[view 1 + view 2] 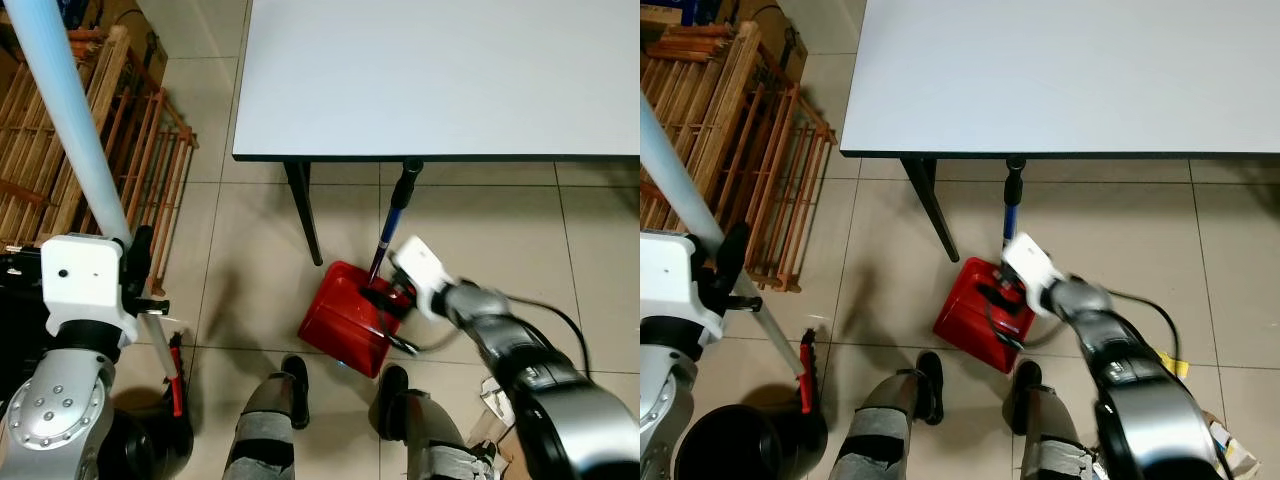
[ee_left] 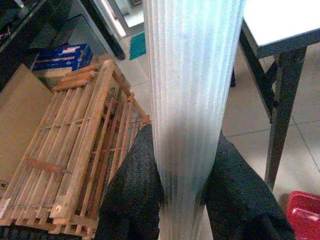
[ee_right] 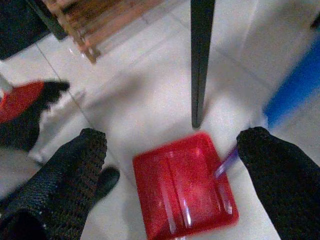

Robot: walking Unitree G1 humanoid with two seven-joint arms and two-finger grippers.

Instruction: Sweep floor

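In the left eye view, the left gripper at 9 o'clock is clamping a pale ribbed broom handle, while the right gripper is hovering over a red dustpan lying on the tiled floor at 6 o'clock beneath the white table.

In the left wrist view, black fingers are pinching that handle beside a wooden rack.

In the right wrist view, fingers are spreading wide above the dustpan, near a black table leg.
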